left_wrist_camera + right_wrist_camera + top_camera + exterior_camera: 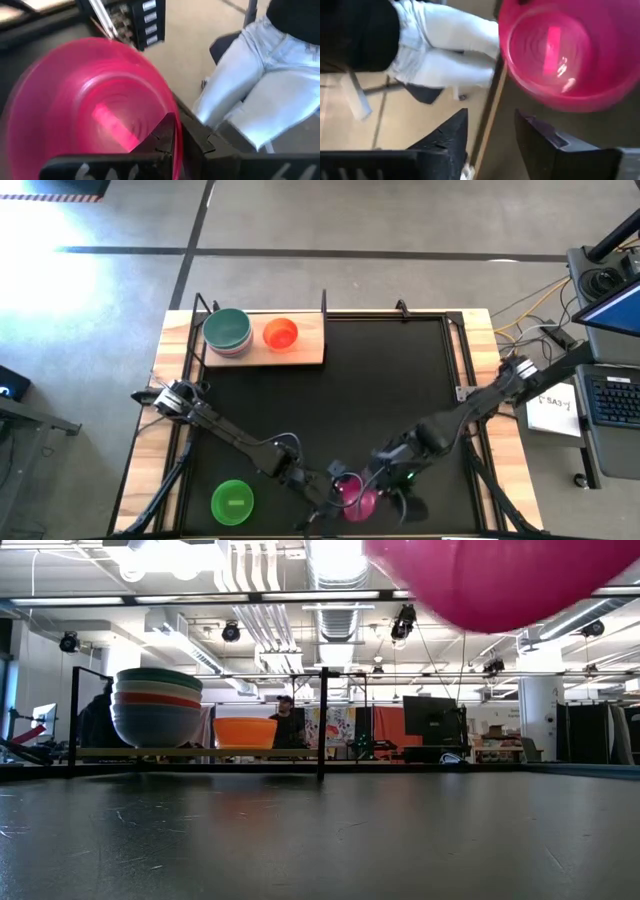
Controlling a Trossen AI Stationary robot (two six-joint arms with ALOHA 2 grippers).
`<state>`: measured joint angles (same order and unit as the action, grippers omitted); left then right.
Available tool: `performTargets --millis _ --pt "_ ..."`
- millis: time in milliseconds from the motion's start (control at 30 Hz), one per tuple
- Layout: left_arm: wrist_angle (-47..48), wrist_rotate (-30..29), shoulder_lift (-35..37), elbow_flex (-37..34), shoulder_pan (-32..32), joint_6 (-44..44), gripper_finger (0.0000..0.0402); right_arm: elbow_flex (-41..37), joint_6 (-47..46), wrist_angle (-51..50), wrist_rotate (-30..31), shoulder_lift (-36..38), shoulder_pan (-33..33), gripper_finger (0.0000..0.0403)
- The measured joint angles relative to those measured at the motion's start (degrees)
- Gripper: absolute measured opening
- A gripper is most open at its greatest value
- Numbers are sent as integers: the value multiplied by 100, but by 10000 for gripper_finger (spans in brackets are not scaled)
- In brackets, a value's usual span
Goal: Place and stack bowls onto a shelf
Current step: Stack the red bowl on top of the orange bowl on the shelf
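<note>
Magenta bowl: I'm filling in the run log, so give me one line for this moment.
left gripper: shut on magenta bowl rim, lifted | right gripper: open, apart from bowl | shelf: stacked bowls, orange bowl | mat: green bowl

L gripper (338, 483) jaws clamped, R gripper (385, 492) jaws apart.

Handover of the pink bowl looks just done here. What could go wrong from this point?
1. The left gripper pinches only the rim of the pink bowl, which hangs off the table in the low view; it may tilt or slip.
2. The right gripper, open, sits close to the bowl and might knock it when pulling back.
3. The shelf is far across the table, so a long carry on a thin grip.
</note>
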<state>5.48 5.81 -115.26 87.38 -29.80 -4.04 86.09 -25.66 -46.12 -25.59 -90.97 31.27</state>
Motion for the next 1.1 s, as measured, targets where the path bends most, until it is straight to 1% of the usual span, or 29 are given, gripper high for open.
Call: performTargets --millis 133,267,367,533,667,800,967,1100 --pt "435 13 0 130 118 1 0 -1 112 -652 22 434 -324 170" --pt "1184 -116 0 402 282 -142 0 -1 609 -1171 328 824 -601 183" --pt "1904 -476 0 729 445 -117 0 -1 1036 -1561 798 1048 -791 187" --pt "3431 -1355 0 1417 852 636 0 -7 1415 -2221 1752 1284 -1147 187" --pt "4618 -1860 6 1804 1184 947 0 -12 1693 -2355 2125 1380 -1395 187" --pt "5494 -2151 26 1827 1551 995 0 -25 2008 -2394 2177 1430 -1568 187" --pt "5792 -2271 226 1562 2106 1068 0 -133 2122 -2422 2175 1485 -1741 187" --pt "5936 -2387 468 1370 2428 1092 0 -299 2121 -2393 2170 1492 -1782 187"
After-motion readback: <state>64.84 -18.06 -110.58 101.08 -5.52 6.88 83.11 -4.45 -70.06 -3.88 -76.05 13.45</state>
